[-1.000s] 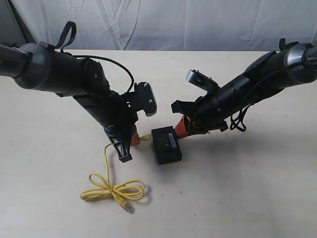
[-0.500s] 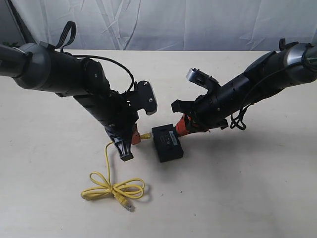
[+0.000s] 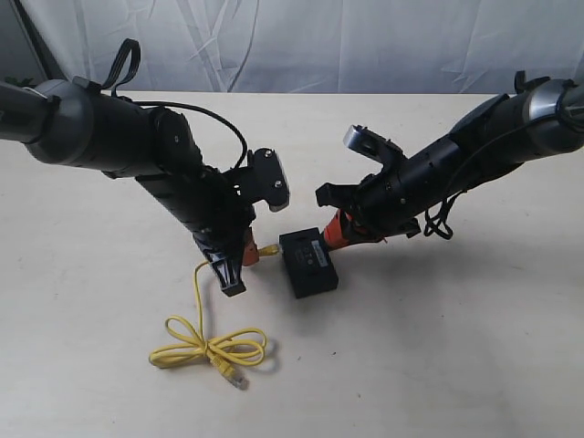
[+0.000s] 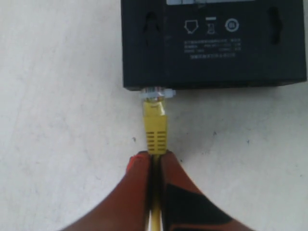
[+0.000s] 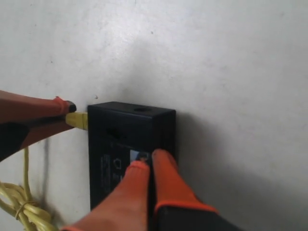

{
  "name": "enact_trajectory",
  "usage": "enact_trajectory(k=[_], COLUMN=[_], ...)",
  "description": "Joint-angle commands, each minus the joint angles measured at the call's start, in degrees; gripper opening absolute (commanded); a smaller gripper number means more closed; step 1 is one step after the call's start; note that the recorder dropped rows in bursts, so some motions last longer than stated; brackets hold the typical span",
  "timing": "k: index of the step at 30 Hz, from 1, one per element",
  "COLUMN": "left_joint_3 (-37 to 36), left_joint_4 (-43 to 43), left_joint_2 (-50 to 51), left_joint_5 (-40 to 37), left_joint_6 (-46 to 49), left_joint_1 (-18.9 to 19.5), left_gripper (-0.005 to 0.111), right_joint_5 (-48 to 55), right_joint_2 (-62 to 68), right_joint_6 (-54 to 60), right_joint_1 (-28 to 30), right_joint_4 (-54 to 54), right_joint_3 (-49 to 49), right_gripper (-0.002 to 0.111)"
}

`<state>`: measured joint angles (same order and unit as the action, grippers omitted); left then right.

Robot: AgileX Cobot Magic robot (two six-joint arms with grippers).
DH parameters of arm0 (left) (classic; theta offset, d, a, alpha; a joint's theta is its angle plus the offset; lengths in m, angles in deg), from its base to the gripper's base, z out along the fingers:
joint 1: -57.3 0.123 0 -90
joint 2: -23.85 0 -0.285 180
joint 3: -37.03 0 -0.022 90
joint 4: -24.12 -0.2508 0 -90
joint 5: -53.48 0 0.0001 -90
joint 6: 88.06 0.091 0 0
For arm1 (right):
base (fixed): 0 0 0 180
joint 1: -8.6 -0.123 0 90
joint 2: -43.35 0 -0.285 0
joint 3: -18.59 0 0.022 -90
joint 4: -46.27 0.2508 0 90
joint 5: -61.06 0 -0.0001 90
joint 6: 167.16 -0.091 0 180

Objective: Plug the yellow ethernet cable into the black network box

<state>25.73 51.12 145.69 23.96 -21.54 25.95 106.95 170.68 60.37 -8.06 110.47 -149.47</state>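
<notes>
The black network box (image 3: 308,263) lies flat on the table between the two arms. My left gripper (image 3: 248,252) is shut on the yellow ethernet cable (image 4: 155,130) just behind its ribbed boot. The clear plug (image 4: 156,92) touches the side of the box (image 4: 211,43); how far it is in cannot be told. The rest of the cable lies coiled (image 3: 210,349) near the table's front. My right gripper (image 5: 149,161) is shut, and its orange fingertips (image 5: 138,166) rest on top of the box (image 5: 108,144) by its white label. The yellow plug (image 5: 79,120) shows at the box's left side.
The pale table (image 3: 438,347) carries only the box and the cable. A white curtain (image 3: 319,46) hangs behind its far edge. The cable's free end with the second plug (image 3: 237,381) lies by the coil.
In the first half second the right gripper and the box shifted slightly. Since then nothing has visibly moved.
</notes>
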Motion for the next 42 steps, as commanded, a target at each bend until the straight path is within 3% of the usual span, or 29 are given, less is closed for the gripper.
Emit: enact_trajectory(k=[1, 18, 24, 42], left_joint_3=[0.25, 0.25, 0.25, 0.25], left_joint_4=[2.12, 2.12, 2.12, 2.12], left_joint_2=[-0.02, -0.02, -0.02, -0.02], left_joint_5=[0.82, 0.73, 0.73, 0.73], left_joint_6=[-0.04, -0.04, -0.04, -0.04], left_joint_1=[-0.19, -0.19, -0.19, -0.19], left_gripper=[0.000, 0.000, 0.000, 0.000], right_joint_5=[0.61, 0.36, 4.74, 4.46], right_joint_2=[-0.07, -3.73, -4.33, -0.14], right_joint_6=[0.49, -1.29, -1.29, -2.12], right_joint_1=[-0.04, 5.52, 4.94, 1.55], right_joint_4=[1.76, -0.48, 0.65, 0.49], right_joint_3=[-0.02, -0.02, -0.02, -0.02], right_gripper=[0.000, 0.000, 0.000, 0.000])
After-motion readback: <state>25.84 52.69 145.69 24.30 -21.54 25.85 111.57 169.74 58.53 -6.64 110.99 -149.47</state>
